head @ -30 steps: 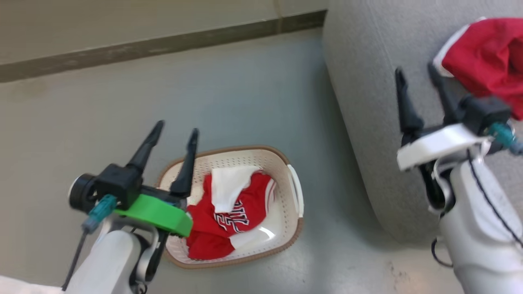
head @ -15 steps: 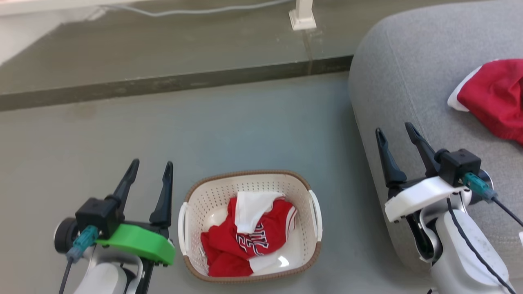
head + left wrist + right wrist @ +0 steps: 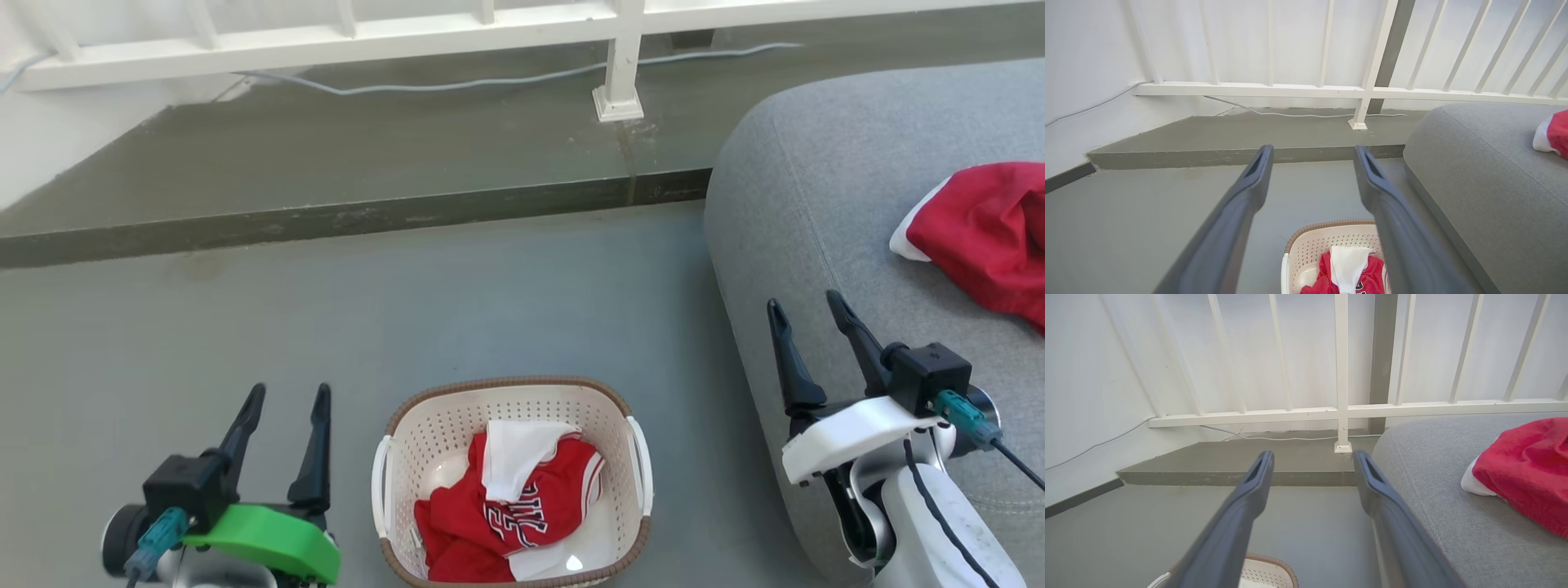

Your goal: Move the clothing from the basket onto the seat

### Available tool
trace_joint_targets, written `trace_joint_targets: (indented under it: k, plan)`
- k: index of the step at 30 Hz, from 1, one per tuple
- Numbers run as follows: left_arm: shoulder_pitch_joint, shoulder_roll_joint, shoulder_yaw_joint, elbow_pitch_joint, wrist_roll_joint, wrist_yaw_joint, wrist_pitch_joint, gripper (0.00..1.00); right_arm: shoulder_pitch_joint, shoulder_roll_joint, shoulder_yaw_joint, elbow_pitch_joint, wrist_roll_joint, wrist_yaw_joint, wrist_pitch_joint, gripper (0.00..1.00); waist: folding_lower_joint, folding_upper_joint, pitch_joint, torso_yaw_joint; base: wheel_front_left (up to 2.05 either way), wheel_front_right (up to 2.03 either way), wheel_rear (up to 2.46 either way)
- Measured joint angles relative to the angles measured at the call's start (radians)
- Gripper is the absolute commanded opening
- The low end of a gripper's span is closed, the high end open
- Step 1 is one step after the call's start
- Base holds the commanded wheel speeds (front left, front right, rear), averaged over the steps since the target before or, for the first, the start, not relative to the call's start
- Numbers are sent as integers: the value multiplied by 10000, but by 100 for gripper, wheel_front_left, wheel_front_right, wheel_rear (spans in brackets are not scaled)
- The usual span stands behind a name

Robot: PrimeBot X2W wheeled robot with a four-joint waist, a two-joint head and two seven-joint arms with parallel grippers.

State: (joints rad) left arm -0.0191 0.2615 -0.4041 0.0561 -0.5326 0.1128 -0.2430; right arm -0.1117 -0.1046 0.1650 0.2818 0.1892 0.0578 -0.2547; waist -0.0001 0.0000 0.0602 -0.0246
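Two red, white-trimmed basketball garments are shown: the lettered jersey [image 3: 510, 514] is crumpled in the small cream perforated plastic basket [image 3: 506, 402] on the grey floor [image 3: 326, 327]; the plain garment [image 3: 980, 237] is laid on the large grey fabric seat [image 3: 816, 204]. Jaws of the left gripper [image 3: 287, 394] and right gripper [image 3: 804, 298] are spread and empty, as before. The head view has been tilted upward, so a white railing [image 3: 326, 37] is now included.
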Motion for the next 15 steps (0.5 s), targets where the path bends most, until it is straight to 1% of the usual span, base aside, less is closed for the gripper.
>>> trace_joint_targets:
  k: [1, 7, 8, 15]
  plan:
    - [75, -2, 61, -13, -8, 31, 0, 100, 46, -10, 2, -40, 0, -69, 0, 100, 0, 0, -36, 11, 0, 0, 0]
    - [409, -10, 163, -63, -8, 33, -2, 100, 227, -71, -4, -307, 0, -90, 6, 100, 0, 0, -120, 32, 0, 0, 0]
    - [430, -15, 169, -63, -8, 33, -2, 100, 234, -81, -4, -345, 0, -159, 6, 100, 0, 0, -127, 33, 0, 0, 0]
    - [633, -69, 238, -96, 2, 33, -48, 100, 522, -102, -27, -562, 0, -171, 92, 100, 0, 0, -187, 22, 0, 0, 0]
